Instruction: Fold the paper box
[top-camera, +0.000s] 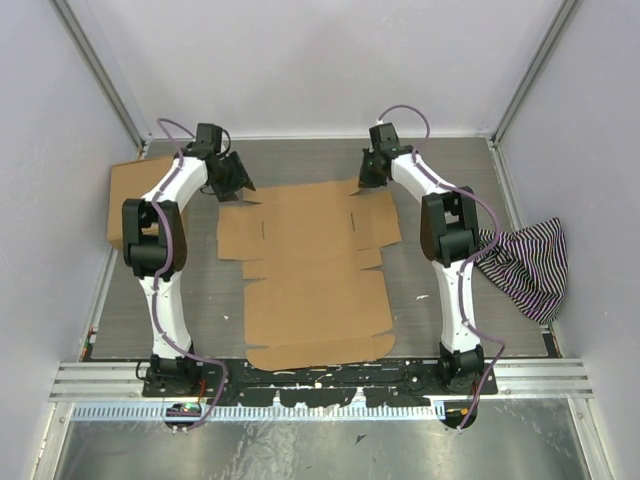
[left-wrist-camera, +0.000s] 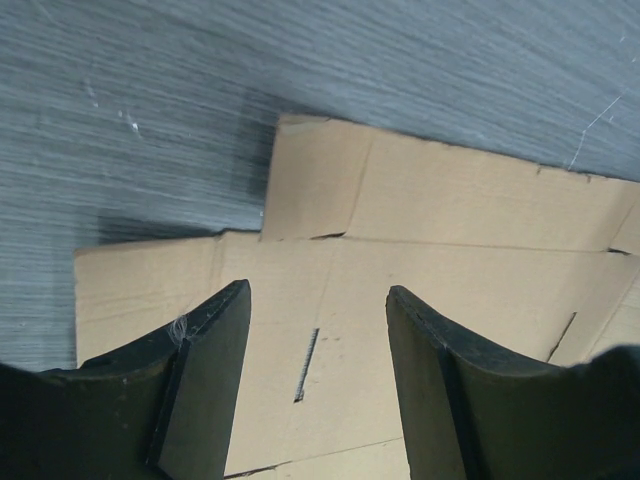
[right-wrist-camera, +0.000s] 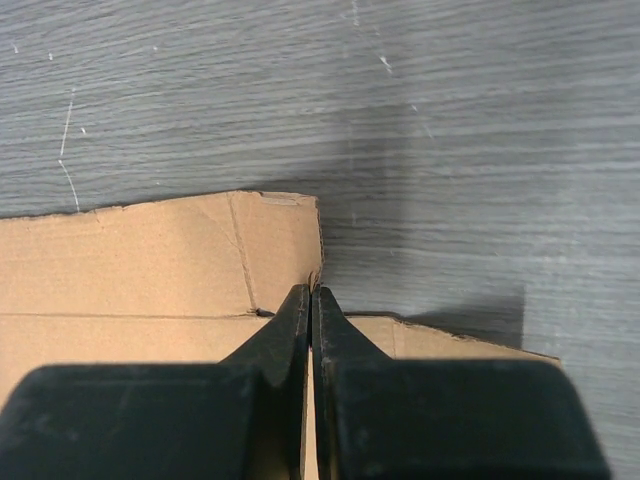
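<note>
The paper box (top-camera: 310, 260) lies flat and unfolded in the middle of the table, a brown die-cut sheet with flaps and slits. My left gripper (top-camera: 228, 185) hovers open over its far left corner. In the left wrist view its gripper (left-wrist-camera: 318, 290) frames a bare panel (left-wrist-camera: 440, 200) with a short slit (left-wrist-camera: 306, 365), nothing between the fingers. My right gripper (top-camera: 372, 178) is at the sheet's far right corner. In the right wrist view that gripper (right-wrist-camera: 312, 290) is shut, its tips at the right edge of a far flap (right-wrist-camera: 130, 260); I see the flap's edge clamped between them.
A ready-made brown cardboard box (top-camera: 130, 200) sits at the far left behind the left arm. A striped cloth (top-camera: 525, 262) lies at the right wall. White walls enclose the table on three sides; a metal rail (top-camera: 320, 378) runs along the near edge.
</note>
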